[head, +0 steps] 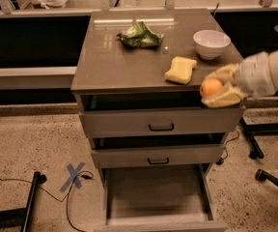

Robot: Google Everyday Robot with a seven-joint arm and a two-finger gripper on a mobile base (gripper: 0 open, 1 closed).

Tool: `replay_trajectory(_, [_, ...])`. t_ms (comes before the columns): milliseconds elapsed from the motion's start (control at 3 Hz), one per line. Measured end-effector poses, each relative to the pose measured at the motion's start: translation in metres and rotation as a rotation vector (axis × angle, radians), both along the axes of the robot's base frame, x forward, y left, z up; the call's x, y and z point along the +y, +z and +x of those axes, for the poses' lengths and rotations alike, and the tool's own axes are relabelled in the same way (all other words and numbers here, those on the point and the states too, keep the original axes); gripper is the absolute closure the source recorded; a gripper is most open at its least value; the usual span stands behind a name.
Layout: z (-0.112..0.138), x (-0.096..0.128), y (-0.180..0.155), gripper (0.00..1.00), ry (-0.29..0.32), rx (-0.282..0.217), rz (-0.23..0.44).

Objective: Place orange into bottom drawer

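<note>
The orange (210, 87) is a small round fruit held between the pale yellow fingers (224, 97) of my gripper (216, 87). The gripper reaches in from the right and hangs at the front right corner of the cabinet top (129, 66), just over its front edge. The bottom drawer (156, 197) is pulled out below, a wide grey tray with nothing in it, down and to the left of the gripper.
On the cabinet top lie a pale yellow sponge (180, 70), a white bowl (211, 43) and a crumpled green bag (140, 35). The two upper drawers (160, 124) stick out slightly. Chair legs (269, 173) stand at right, cables and blue tape (74, 176) on the floor at left.
</note>
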State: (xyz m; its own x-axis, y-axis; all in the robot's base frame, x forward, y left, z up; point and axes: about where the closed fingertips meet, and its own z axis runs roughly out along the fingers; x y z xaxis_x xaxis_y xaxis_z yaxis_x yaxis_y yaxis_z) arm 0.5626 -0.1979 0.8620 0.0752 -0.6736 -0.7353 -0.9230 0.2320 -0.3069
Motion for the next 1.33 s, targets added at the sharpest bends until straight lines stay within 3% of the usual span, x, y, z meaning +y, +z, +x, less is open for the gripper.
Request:
replay_trajectory(333, [-0.021, -0.020, -0.102, 1.00, -0.019, 0.050, 0.054])
replay_trajectory(667, [-0.021, -0.020, -0.101, 1.00, -0.018, 0.050, 0.054])
replay_trajectory(1000, [-0.025, -0.025, -0.156, 1.00, -0.008, 0.100, 0.105])
replay_trajectory(1333, [-0.040, -0.019, -0.240, 1.00, 0.092, 0.145, 0.210])
